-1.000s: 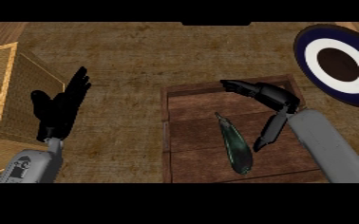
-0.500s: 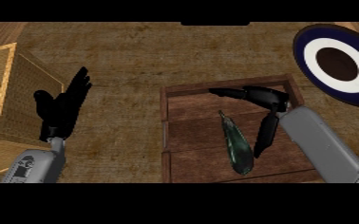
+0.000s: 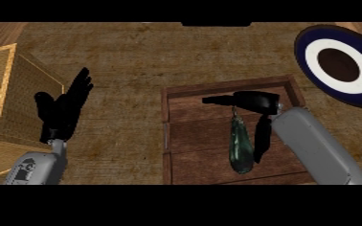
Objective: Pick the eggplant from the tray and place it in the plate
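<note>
The eggplant (image 3: 240,146), long and dark green, lies lengthwise in the brown wooden tray (image 3: 185,139), right of the tray's middle. My right hand (image 3: 253,103) hovers over its far tip, fingers (image 3: 214,99) stretched out to the left and thumb (image 3: 262,139) hanging down along the eggplant's right side. The hand is open and nothing is held in it. The plate (image 3: 315,52), dark blue with a white ring and a brown centre, sits at the right edge beyond the tray. My left hand (image 3: 63,110) rests open at the left, fingers up.
A light wooden board or box (image 3: 14,100) lies at the left edge beside my left hand. A dark object (image 3: 216,24) sits at the counter's far edge. Bare counter lies between the tray and the plate.
My right hand has swung left and lower over the tray, now above the eggplant's far tip. The eggplant has turned, its far tip swinging right; the plate and left hand have not moved.
</note>
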